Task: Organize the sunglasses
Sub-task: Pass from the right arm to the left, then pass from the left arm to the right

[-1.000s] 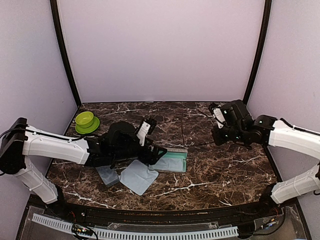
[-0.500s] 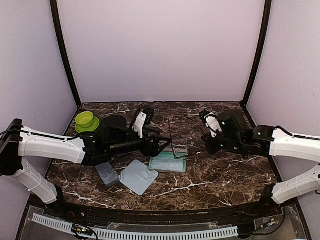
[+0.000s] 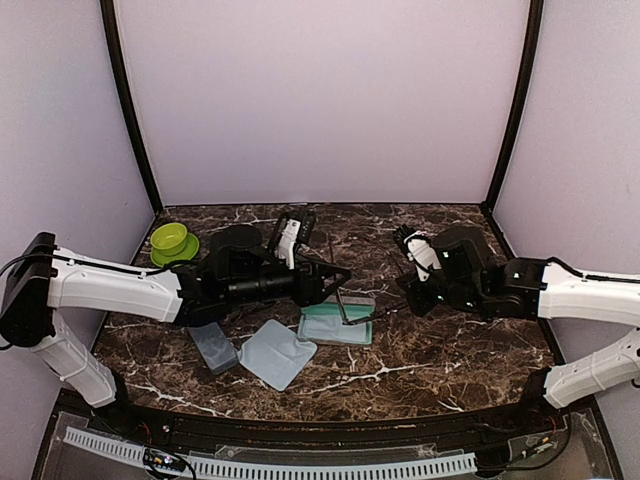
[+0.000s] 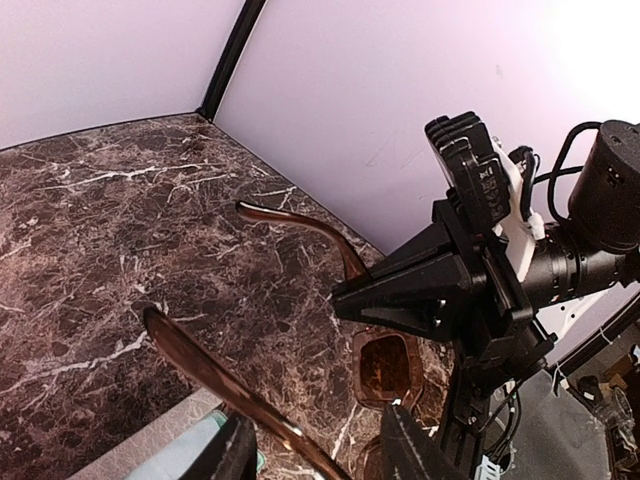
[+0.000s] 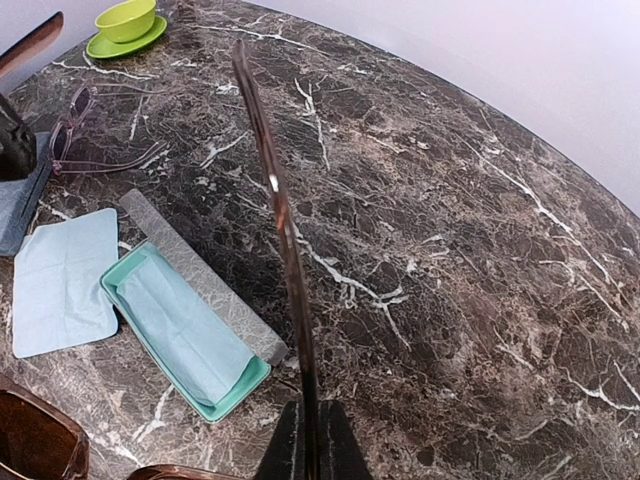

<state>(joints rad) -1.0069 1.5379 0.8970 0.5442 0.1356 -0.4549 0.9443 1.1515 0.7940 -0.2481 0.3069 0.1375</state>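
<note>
The brown sunglasses (image 4: 386,366) hang in the air over the open teal-lined case (image 3: 335,327), temples spread. My right gripper (image 5: 310,445) is shut on one temple, which runs straight up its wrist view. In the left wrist view that right gripper (image 4: 345,297) shows as a black wedge pinching the far temple. My left gripper (image 4: 320,452) is open, its fingers on either side of the other temple (image 4: 215,378) with gaps showing. From above, the left gripper (image 3: 338,287) and right gripper (image 3: 404,291) face each other across the sunglasses (image 3: 352,312).
A pale blue cloth (image 5: 185,325) lies in the open case, and another cloth (image 3: 275,352) lies in front of it. A shut grey case (image 3: 215,348) sits left of that. A second, purple-framed pair of glasses (image 5: 80,125) and a green bowl (image 3: 170,240) lie at the far left.
My left gripper rose a little and shifted slightly right by the sunglasses, its jaws narrowing. The right arm carried the sunglasses left toward it.
</note>
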